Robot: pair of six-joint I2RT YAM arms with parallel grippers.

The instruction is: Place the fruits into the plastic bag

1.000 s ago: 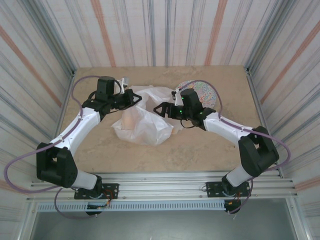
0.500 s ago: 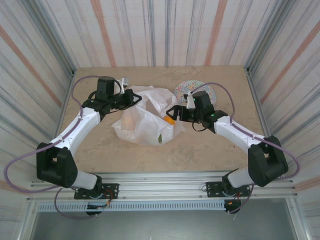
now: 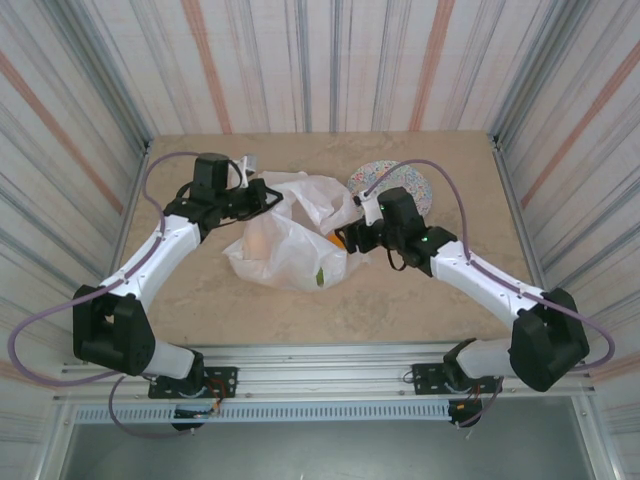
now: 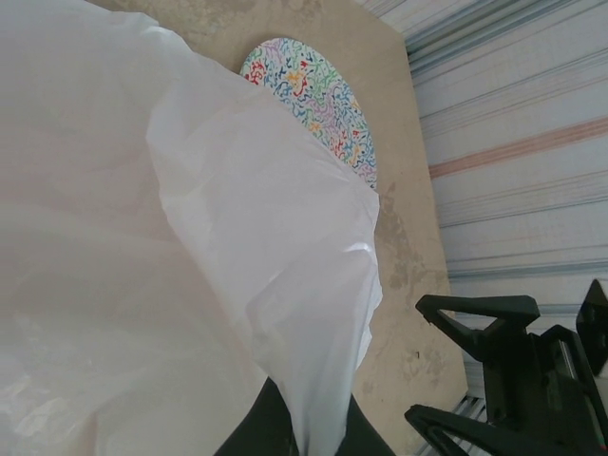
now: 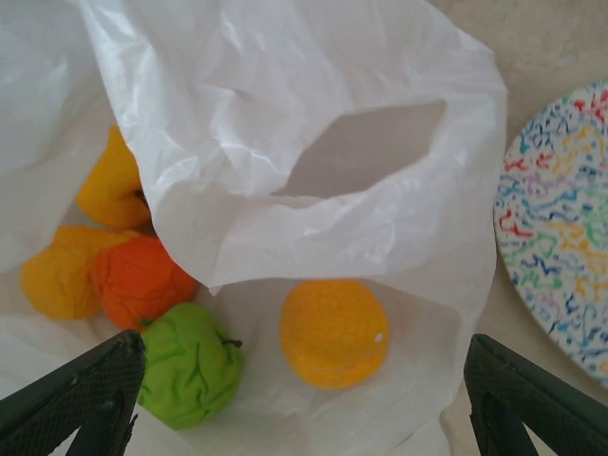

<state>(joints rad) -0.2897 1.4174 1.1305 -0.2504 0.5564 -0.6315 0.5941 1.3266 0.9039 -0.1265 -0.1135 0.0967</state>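
Note:
The white plastic bag [image 3: 285, 245] lies crumpled mid-table with its mouth facing right. My left gripper [image 3: 268, 194] is shut on the bag's upper edge, and film [image 4: 237, 237] bunches between its fingers [image 4: 366, 439]. At the bag's mouth my right gripper [image 3: 350, 240] is open and holds nothing, its fingers [image 5: 85, 394] spread wide. Inside the bag lie several fruits: a yellow-orange one [image 5: 334, 332] nearest the mouth, a green one [image 5: 190, 366], an orange-red one [image 5: 141, 280] and two more yellow-orange ones [image 5: 62, 271] deeper in. An orange fruit [image 3: 338, 238] shows at the mouth from above, and the green fruit [image 3: 320, 275] shows through the film.
The speckled multicoloured plate [image 3: 400, 180] sits behind and to the right of the bag, with nothing on it, and its rim [image 5: 560, 218] lies close to my right gripper. Striped walls enclose the table. Bare tabletop [image 3: 300, 310] stretches between the bag and the arm bases.
My right gripper has pulled back out of the bag's mouth toward the right, and the fruits inside have come into sight. The left arm has held still, gripping the bag.

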